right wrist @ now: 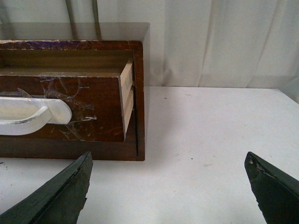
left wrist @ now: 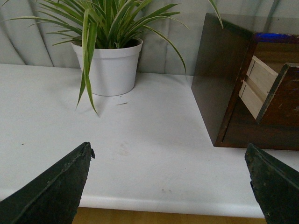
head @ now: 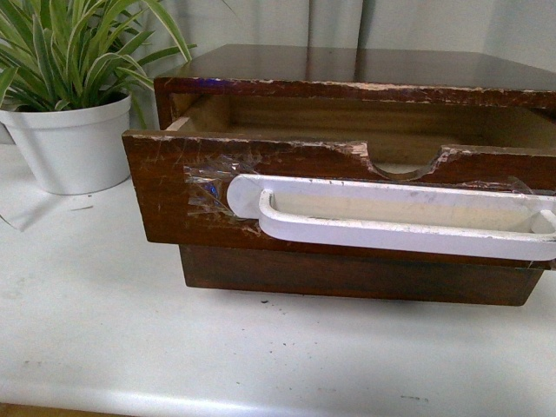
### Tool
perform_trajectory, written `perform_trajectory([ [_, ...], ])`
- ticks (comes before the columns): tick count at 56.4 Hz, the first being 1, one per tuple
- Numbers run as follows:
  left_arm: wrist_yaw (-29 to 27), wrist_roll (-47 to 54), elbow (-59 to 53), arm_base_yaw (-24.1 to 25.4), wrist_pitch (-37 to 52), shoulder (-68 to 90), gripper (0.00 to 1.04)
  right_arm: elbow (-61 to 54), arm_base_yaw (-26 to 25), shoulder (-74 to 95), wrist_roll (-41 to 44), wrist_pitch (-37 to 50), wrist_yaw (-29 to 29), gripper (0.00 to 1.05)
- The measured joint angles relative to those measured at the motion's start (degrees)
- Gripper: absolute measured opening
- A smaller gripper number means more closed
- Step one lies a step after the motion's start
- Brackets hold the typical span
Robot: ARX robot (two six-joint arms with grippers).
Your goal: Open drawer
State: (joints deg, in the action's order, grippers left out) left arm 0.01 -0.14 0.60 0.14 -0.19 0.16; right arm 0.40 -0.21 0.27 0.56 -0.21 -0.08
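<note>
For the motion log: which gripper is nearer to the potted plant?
Left. The left gripper faces the potted plant across bare table; the right gripper is past the drawer, by the cabinet's far end.

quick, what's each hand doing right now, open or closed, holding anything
Left hand: open, holding nothing.
Right hand: open, holding nothing, clear of the drawer.

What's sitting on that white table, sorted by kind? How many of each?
Potted plants: 1, the potted plant in a white pot
Wooden cabinets: 1, the cabinet with the drawer pulled partly out
White handles: 1, the handle taped on the drawer front
Total: 3
</note>
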Motion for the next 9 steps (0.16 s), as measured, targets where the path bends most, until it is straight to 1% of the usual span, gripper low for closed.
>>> perform_trajectory([
  [9,0.0,0.0,0.0,0.0,0.0,0.0,0.98,0.0,0.0,0.0,0.0,0.0,0.0,0.96],
])
